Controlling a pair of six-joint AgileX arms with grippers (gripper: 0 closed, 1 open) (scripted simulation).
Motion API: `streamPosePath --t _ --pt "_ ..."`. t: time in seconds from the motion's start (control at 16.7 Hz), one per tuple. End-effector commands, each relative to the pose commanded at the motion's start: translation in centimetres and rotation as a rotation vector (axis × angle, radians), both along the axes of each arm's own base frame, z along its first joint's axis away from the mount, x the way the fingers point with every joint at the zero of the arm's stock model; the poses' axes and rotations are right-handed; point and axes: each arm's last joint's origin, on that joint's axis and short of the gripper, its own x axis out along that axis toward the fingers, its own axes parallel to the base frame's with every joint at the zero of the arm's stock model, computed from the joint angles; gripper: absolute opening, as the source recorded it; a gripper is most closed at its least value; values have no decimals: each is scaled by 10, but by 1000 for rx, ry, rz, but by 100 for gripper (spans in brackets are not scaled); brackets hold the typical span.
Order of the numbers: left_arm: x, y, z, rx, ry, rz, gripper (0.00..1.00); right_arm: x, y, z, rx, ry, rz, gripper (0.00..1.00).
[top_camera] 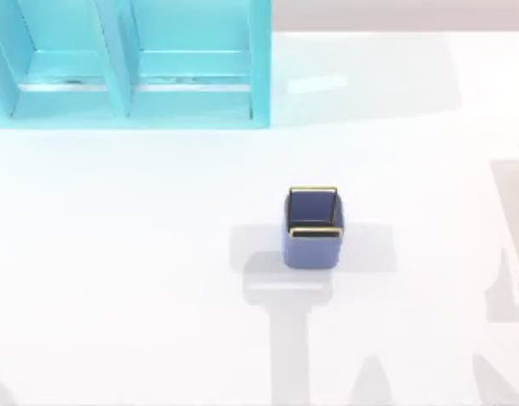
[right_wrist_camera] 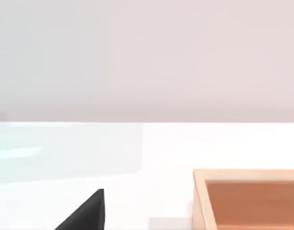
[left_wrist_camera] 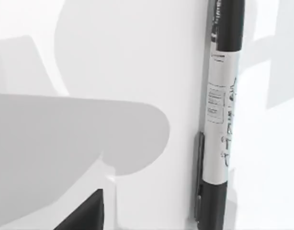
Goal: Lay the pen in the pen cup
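**A:** Where is the pen cup?

**B:** From above, the pen cup (top_camera: 313, 228) stands upright on the white counter (top_camera: 141, 271), a little right of the middle. It is square and blue-violet with a thin gold rim, and what can be seen of its inside looks dark. Nothing touches it.

**A:** And the pen?

**B:** The pen (left_wrist_camera: 222, 115) shows in the left wrist view, lying flat on the counter. Its barrel is white with small print, both end sections are black, and a dark clip runs along one side. It lies well apart from the dark tip of the left pincer (left_wrist_camera: 84, 213), which pokes in at the edge of that view.

**A:** Is the left pincer wide or narrow?

**B:** I cannot tell; just one dark tip is visible. It holds nothing that I can see.

**A:** The right pincer?

**B:** The same: one dark tip of the right pincer (right_wrist_camera: 84, 213) over bare counter, so I cannot tell how it stands. An orange-brown open box (right_wrist_camera: 199, 196) sits near it.

**A:** Anything else?

**B:** A large cyan shelf unit (top_camera: 128, 63) fills the counter's far left corner.
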Motion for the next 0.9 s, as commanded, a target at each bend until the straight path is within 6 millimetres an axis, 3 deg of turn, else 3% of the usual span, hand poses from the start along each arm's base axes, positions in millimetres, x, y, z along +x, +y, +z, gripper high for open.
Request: streamPosePath --t 0.42,0.72,0.9 --pt "40 -17 -67 4 -6 1 100 0 0 0 0 0 0 100" --pt "43 -20 -73 2 -2 1 100 0 0 0 0 0 0 100" --pt "43 -20 -73 2 -2 1 77 0 0 0 0 0 0 100"
